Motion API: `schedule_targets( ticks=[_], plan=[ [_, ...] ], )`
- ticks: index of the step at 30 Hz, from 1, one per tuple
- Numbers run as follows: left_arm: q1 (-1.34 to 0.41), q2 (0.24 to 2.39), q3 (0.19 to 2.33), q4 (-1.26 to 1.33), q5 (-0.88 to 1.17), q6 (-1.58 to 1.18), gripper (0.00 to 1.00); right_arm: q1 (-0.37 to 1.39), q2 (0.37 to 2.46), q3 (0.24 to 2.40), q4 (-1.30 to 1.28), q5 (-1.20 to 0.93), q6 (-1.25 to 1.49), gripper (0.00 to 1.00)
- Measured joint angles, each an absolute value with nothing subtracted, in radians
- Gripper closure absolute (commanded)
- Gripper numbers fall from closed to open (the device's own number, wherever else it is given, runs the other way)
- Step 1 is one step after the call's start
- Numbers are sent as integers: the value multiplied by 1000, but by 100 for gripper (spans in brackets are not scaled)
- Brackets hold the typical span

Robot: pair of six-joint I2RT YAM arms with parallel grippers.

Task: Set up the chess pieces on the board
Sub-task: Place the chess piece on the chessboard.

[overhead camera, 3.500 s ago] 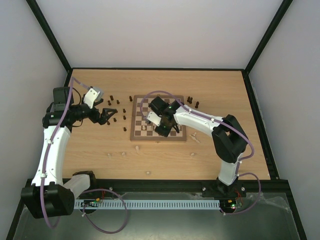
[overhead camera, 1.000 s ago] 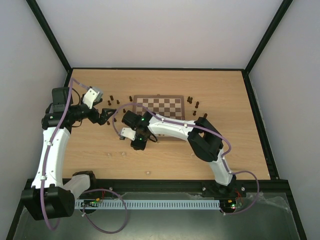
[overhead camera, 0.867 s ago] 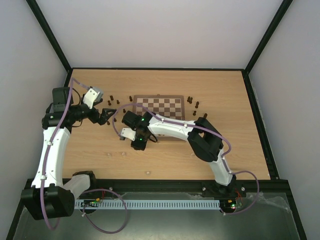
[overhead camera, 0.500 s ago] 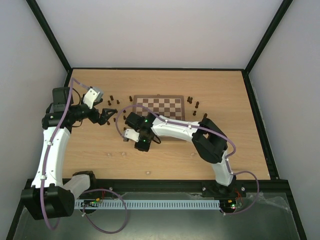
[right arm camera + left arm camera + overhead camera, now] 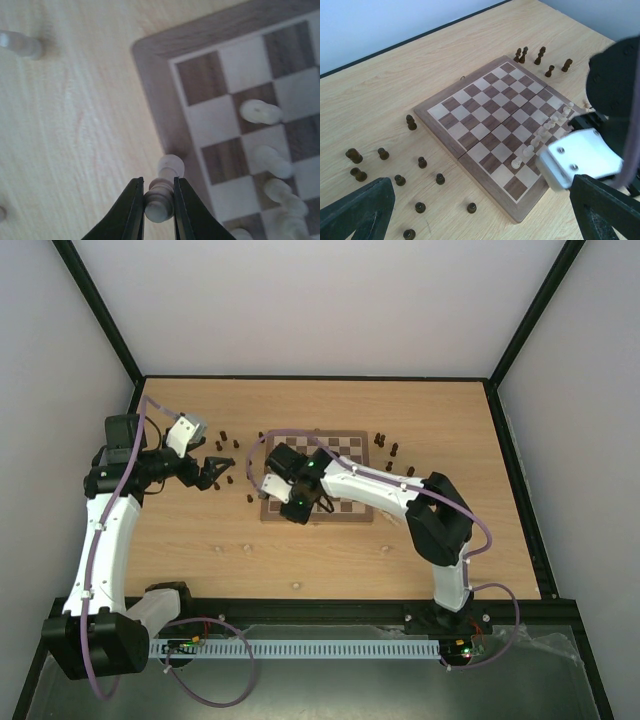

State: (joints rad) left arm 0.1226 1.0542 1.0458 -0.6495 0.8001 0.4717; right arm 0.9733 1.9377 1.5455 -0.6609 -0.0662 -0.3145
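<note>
The board (image 5: 345,445) lies mid-table, with a row of pale pawns (image 5: 540,134) along its near side. My right gripper (image 5: 297,506) hovers over the board's near-left corner, shut on a pale chess piece (image 5: 161,199) held base-first between its fingers (image 5: 131,210). In the right wrist view that piece hangs over the board's brown rim (image 5: 150,70), beside several pale pawns (image 5: 260,111). My left gripper (image 5: 215,473) stands open and empty above the table left of the board, over several dark pieces (image 5: 400,179). Its fingers (image 5: 357,210) frame the left wrist view.
More dark pieces (image 5: 386,445) stand past the board's far-right corner, others (image 5: 229,439) to its left. Loose pale pieces lie on the tabletop nearer the arms (image 5: 247,547) (image 5: 296,585) (image 5: 388,548). A black frame (image 5: 320,378) bounds the table.
The right gripper closed on a pale piece on the table in front of the board's left corner, then carried it back and right to that corner. The left arm stayed still.
</note>
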Motion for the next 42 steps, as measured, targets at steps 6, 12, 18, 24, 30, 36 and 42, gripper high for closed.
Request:
schedule_targets(
  ticks=[6,12,18,24,30,36,42],
  plan=[
    [123,1054,1046,-649,800,472,1,904,1938,1553,-665,-54,-316,89],
    [123,1054,1046,-649,800,472,1,871,1938,1554,-669,-50,-324,89],
    [123,1054,1046,-649,800,472,1,860,1938,1554,-669,-50,-330,89],
    [122,1054,1046,-649,800,472,1,849,1938,1553,-668,-49,-331,89],
    [123,1054,1046,-649,801,472,1,844,1938,1535,-668,-46,-332,89],
    [123,1054,1046,-649,801,472,1,842,1938,1513,-664,-44,-332,88],
    [123,1054,1046,-649,801,472,1,838,1936,1507,-653,-48,-332,86]
  ],
)
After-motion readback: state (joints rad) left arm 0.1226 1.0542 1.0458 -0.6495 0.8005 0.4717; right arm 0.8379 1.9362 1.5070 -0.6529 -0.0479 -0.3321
